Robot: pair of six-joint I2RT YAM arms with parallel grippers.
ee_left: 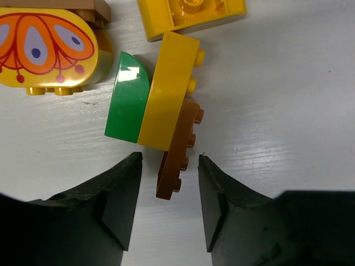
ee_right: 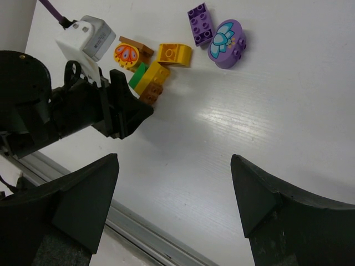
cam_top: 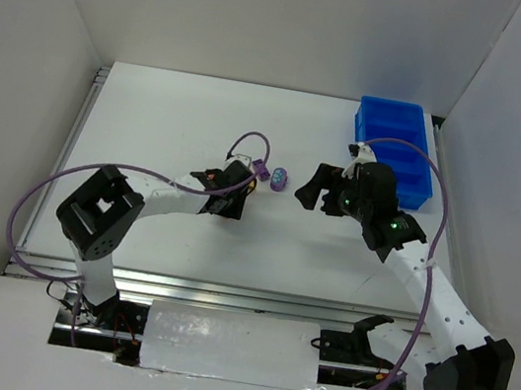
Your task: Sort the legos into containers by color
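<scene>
White worktop [ee_left: 288, 83]: left end effector [ee_left: 169, 177], spread, straddles brown brick [ee_left: 180, 144]; closing may drag the touching yellow brick [ee_left: 166, 94] and green brick [ee_left: 128, 100]. Right end effector [ee_right: 175, 166] spread, empty.

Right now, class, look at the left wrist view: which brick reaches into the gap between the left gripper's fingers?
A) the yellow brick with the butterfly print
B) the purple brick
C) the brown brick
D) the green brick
C: the lower end of the brown brick lies between the parted fingers of the left gripper, while the green brick sits beyond the fingertips.
</scene>
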